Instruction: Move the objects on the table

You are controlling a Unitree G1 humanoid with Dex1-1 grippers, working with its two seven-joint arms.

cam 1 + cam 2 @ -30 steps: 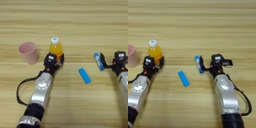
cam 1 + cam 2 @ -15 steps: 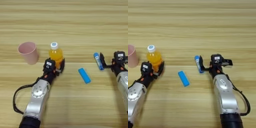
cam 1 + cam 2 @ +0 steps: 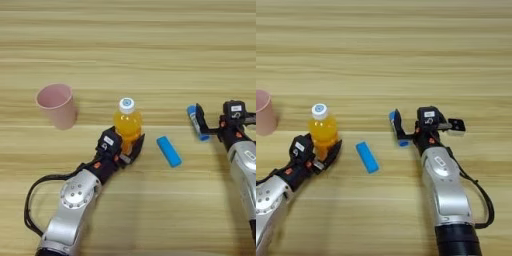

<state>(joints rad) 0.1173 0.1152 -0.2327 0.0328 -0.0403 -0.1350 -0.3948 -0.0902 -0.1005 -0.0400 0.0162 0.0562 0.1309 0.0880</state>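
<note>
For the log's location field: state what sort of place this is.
Probably a robot test bench: a bare wooden table with only a few props, such as a pink cup, a juice bottle and a blue bar.

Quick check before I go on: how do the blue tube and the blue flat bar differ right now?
The blue tube sits against the right gripper, outside its fingers; the blue flat bar lies free, untouched. The tube looks rounded, with a lighter middle; the bar is flat and evenly coloured. The bar lies nearer the robot, between tube and orange-juice bottle. Both are blue and lie on the table.
</note>
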